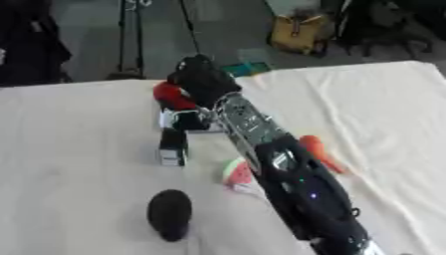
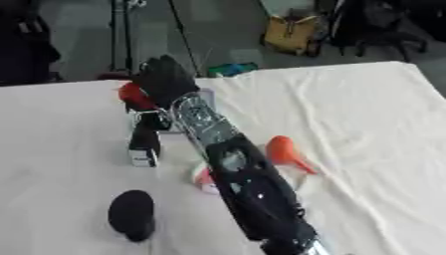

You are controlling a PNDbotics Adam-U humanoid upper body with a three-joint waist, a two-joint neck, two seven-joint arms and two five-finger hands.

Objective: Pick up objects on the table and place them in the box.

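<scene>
My right arm reaches from the lower right across the table to its far middle, where my black right hand (image 1: pixel 202 77) hangs. A red rounded thing (image 1: pixel 172 95) sits right against the hand's left underside; whether it is held is hidden. Just below it stands a small pale box (image 1: pixel 178 120), partly covered by the wrist. Nearer lie a black block with a white end (image 1: pixel 172 147), a watermelon slice (image 1: pixel 233 172) beside my forearm, an orange carrot-like thing (image 2: pixel 284 151) to the arm's right, and a black oval thing (image 1: pixel 169 214). My left hand does not show.
A white cloth (image 1: pixel 78 164) covers the table, creased at the right. Beyond the far edge stand a yellow bag (image 1: pixel 300 32), a stand's legs (image 1: pixel 129 45) and dark chairs on the floor.
</scene>
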